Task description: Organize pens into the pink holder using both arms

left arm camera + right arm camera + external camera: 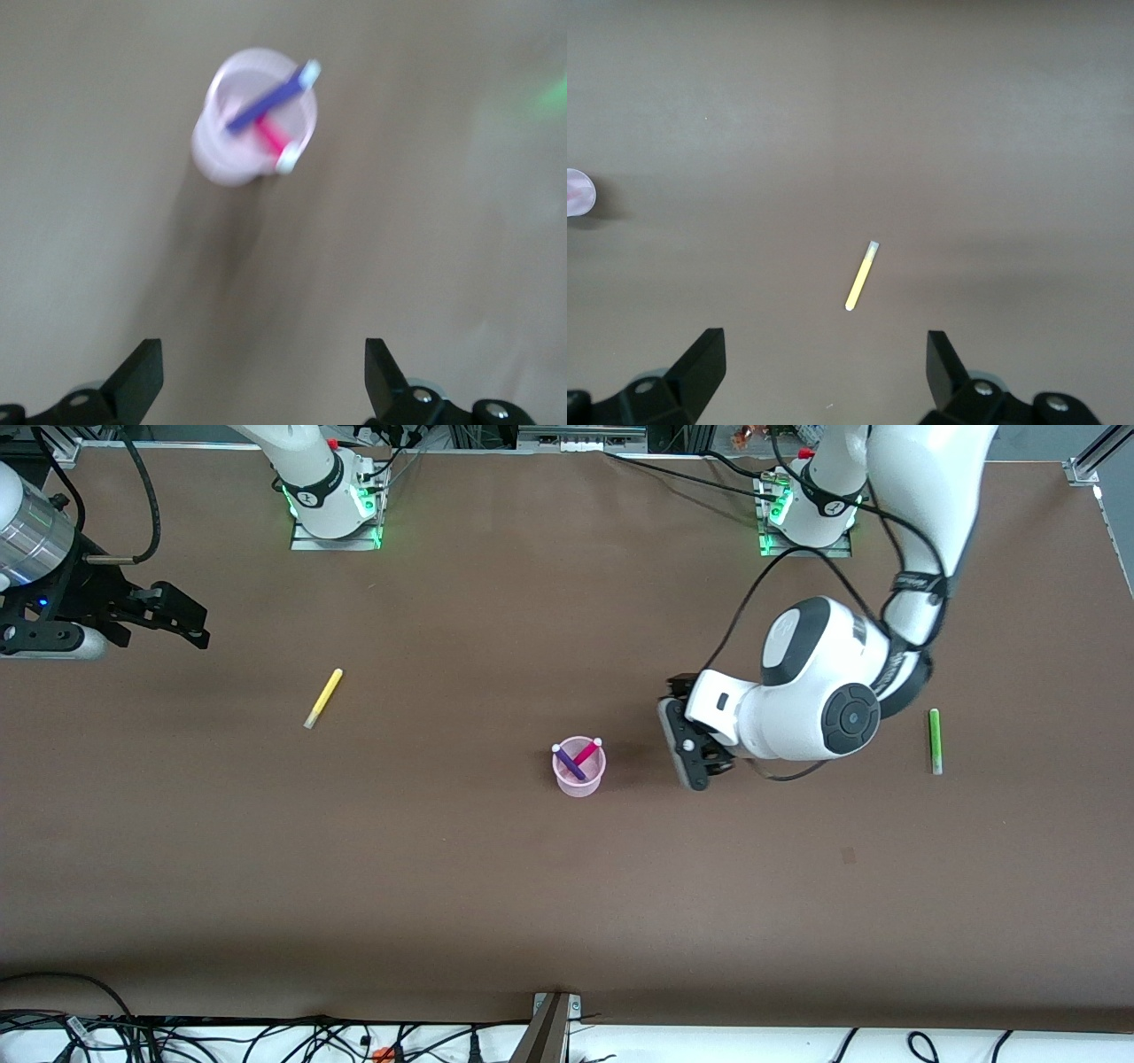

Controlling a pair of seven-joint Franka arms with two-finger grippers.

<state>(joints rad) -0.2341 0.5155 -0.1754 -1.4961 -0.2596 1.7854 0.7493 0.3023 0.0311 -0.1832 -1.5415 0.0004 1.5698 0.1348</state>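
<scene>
Pink holder [578, 769] with two pens, left pincer [684, 737] beside.

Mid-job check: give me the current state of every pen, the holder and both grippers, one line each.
Pink holder: upright on the table, two pens inside.
Purple pen: in the holder, leaning.
Pink pen: in the holder, leaning, crossing the purple one.
Yellow pen: lying flat on the table, toward the right arm's end.
Green pen: lying flat, toward the left arm's end.
Left gripper: open, empty, beside the holder.
Right gripper: open, empty, high above the table.
</scene>
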